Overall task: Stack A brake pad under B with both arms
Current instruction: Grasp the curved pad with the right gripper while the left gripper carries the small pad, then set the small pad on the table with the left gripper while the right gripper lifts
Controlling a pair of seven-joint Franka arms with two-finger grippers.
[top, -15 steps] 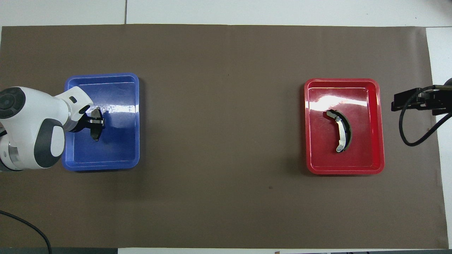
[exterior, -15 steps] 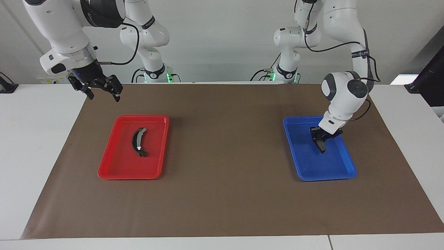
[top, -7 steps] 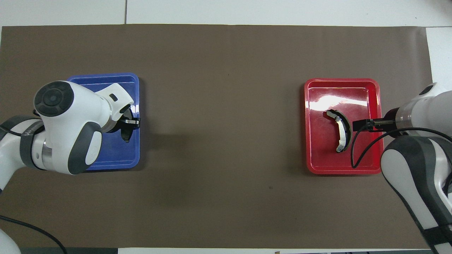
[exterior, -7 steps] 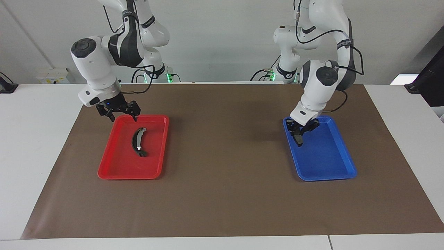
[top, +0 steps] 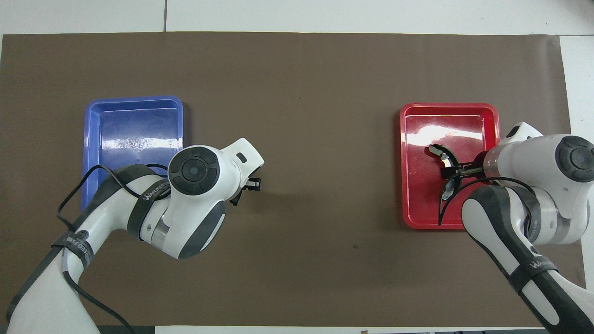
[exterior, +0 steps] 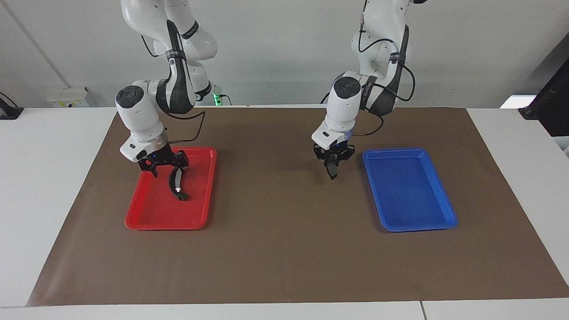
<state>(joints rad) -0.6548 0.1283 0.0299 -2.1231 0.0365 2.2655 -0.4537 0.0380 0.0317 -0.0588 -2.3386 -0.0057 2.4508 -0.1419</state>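
The A brake pad (exterior: 331,170), short and dark grey, hangs in my left gripper (exterior: 332,165), which is shut on it above the brown mat, just beside the blue tray (exterior: 418,226) on its side toward the table's middle. In the overhead view the left arm hides most of that gripper (top: 245,186). B (exterior: 177,183), the long black crescent, lies in the red tray (exterior: 169,226); it also shows in the overhead view (top: 437,151). My right gripper (exterior: 169,169) is open and low over B's middle, a finger on each side.
The blue tray (top: 134,99) holds nothing. The red tray (top: 450,107) holds only B. Both trays sit on a brown mat (exterior: 284,249) that covers the white table. A dark monitor stands off the left arm's end of the table.
My left gripper has lifted the pad out of the blue tray and carried it toward the table's middle. My right gripper has come down from high above the red tray to just over B's middle.
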